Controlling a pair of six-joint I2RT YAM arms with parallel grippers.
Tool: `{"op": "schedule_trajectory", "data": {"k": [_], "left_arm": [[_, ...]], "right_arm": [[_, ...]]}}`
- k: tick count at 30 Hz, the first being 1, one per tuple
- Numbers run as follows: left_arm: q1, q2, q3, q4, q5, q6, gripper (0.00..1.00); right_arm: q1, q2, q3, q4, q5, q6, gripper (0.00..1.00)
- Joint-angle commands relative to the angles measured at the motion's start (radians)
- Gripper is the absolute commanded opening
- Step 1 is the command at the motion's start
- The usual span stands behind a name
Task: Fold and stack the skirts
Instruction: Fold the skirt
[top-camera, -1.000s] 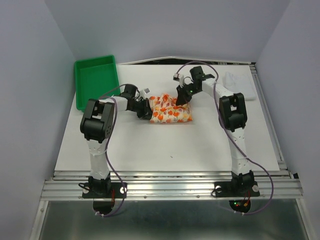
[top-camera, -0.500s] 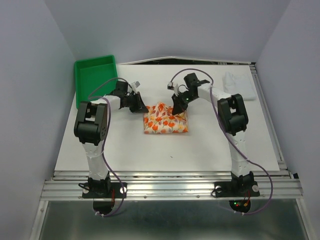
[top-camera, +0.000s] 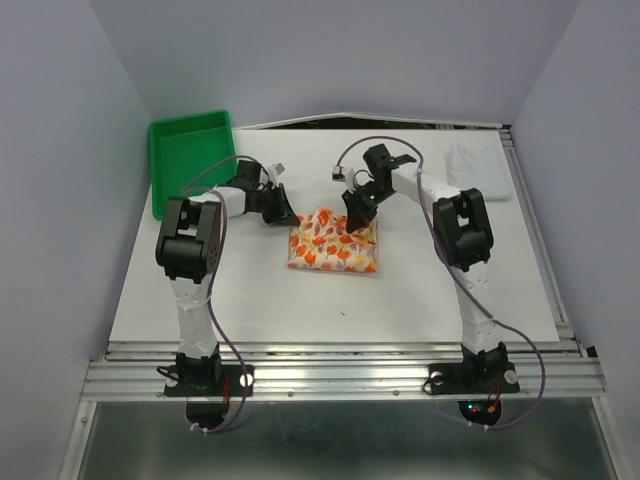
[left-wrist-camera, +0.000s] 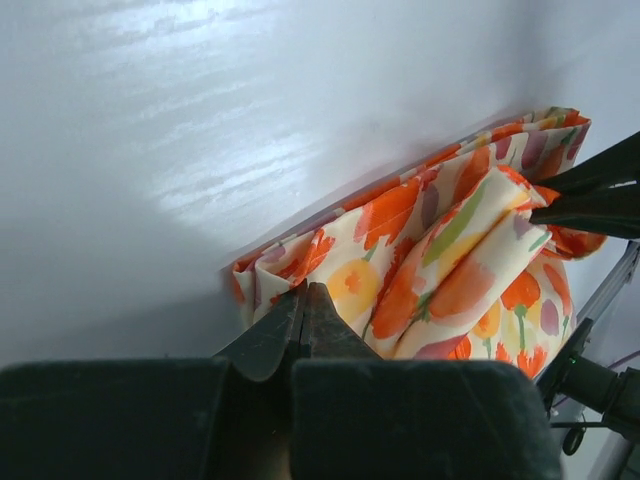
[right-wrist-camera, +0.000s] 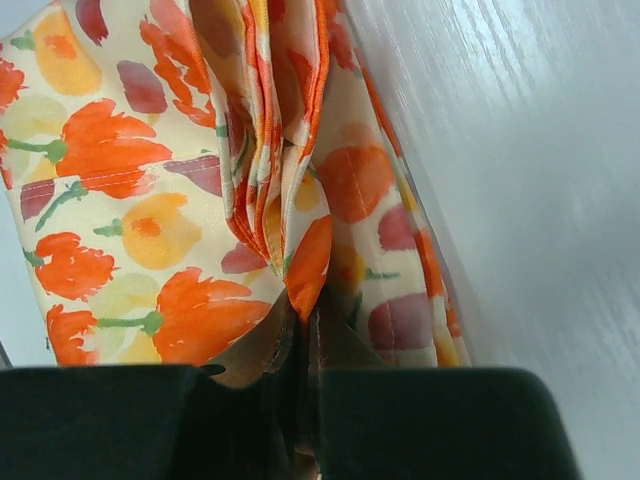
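Right hand (top-camera: 355, 222) at floral skirt (top-camera: 330, 250) on white table (top-camera: 300, 300), grey-blue walls (top-camera: 330, 60).

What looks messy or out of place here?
The floral skirt lies crooked, its layers bunched and gaping where the left fingers and right fingers pinch it. The white skirt sits apart at the far right, not stacked.

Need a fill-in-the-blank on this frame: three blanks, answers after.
1. The left gripper and right gripper each pinch the floral skirt, fingers ___.
2. The white skirt lies at the table's far ___ corner.
3. The tray at the far left is ___ in colour.
Missing words: shut; right; green.
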Motion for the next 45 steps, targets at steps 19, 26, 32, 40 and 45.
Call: {"op": "schedule_trajectory", "data": {"k": [19,26,32,40,45], "left_arm": [[-0.027,0.138,0.148,-0.144,-0.119,0.152,0.00],[-0.030,0.144,0.154,-0.148,-0.119,0.154,0.00],[-0.032,0.146,0.165,-0.153,-0.120,0.158,0.00],[-0.032,0.153,0.157,-0.148,-0.119,0.151,0.00],[-0.032,0.155,0.149,-0.133,-0.119,0.143,0.00]], "right_arm": [[0.009,0.170,0.354,-0.203,0.150,-0.110,0.01],[0.009,0.152,0.369,-0.180,0.142,-0.114,0.05],[0.009,0.149,0.382,-0.143,0.159,-0.044,0.49],[0.000,-0.022,0.405,0.062,0.231,0.102,0.83],[-0.009,-0.115,0.356,0.094,0.261,0.172,0.84]]}}
